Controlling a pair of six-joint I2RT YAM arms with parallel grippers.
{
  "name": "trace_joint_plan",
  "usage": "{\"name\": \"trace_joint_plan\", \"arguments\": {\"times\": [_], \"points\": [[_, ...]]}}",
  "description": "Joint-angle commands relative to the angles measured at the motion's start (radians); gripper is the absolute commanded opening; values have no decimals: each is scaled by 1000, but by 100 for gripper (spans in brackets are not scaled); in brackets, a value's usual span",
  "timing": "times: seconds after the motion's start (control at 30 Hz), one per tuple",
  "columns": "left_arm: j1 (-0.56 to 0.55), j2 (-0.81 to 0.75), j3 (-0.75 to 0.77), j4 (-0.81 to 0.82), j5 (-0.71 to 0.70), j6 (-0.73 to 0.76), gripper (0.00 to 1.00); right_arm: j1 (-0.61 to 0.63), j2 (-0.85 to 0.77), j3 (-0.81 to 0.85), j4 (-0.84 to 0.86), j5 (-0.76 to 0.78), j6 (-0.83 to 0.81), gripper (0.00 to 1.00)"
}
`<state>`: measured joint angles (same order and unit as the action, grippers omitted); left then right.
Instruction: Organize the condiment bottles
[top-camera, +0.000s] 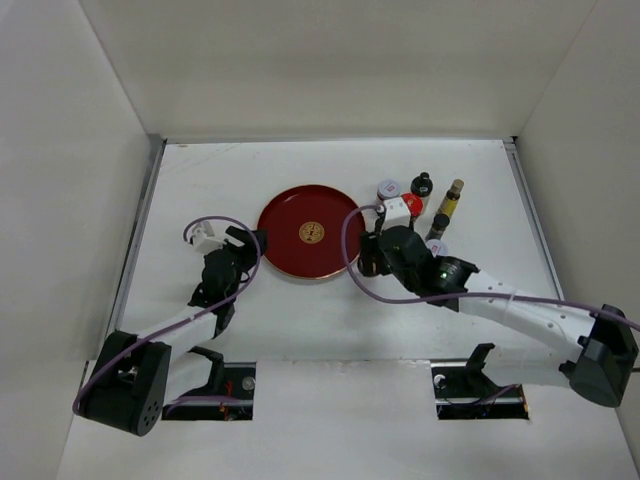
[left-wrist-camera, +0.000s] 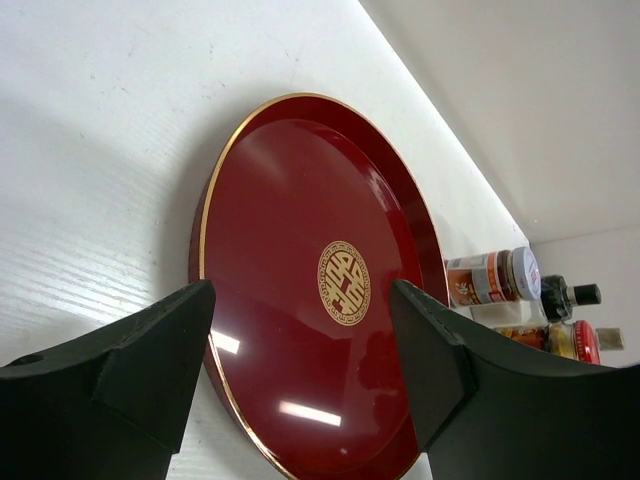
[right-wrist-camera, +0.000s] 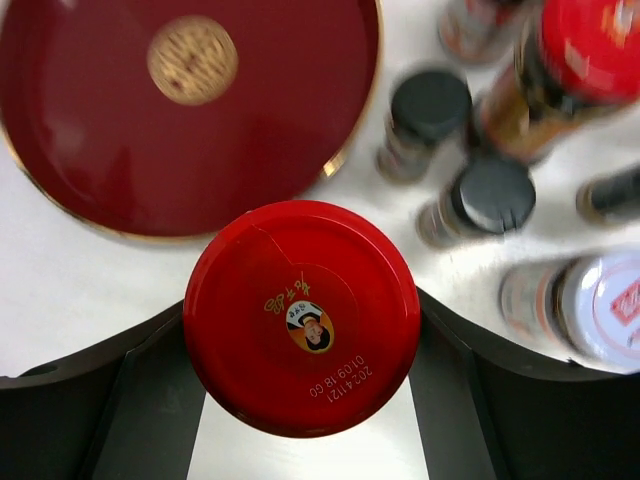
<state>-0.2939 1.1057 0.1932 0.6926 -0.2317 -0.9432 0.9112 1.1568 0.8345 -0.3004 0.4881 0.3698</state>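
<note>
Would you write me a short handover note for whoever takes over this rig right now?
Left gripper: open, empty, at the red tray's left rim.
Right gripper: shut on a red-capped jar, just off the tray's right rim.
Other bottles: clustered on the table right of the tray.
Done: one jar picked; tray holds nothing.
Left: set it down, then sort the rest.

The red-capped jar (right-wrist-camera: 301, 317) has lid digits reading roughly "2024121" and "0109 18 00", beside illegible gold characters; the red tray (right-wrist-camera: 110, 140) carries a round gold emblem (right-wrist-camera: 192, 59). Other labels are too blurred to read.
</note>
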Motion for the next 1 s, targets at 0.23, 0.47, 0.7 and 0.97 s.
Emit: {"name": "trace_joint_plan", "arguments": {"times": [0.23, 0.47, 0.7, 0.97], "points": [[34, -41, -21, 33, -1, -17, 68, -108, 436, 441, 417, -120, -135, 57], [57, -53, -29, 22, 2, -22, 68, -157, 782, 774, 412, -134, -181, 59], [57, -40, -26, 28, 5, -22, 69, -177, 934, 936, 402, -115, -200, 61], [60, -30, -23, 31, 9, -19, 69, -173, 1011, 969, 399, -125, -163, 84]]}}
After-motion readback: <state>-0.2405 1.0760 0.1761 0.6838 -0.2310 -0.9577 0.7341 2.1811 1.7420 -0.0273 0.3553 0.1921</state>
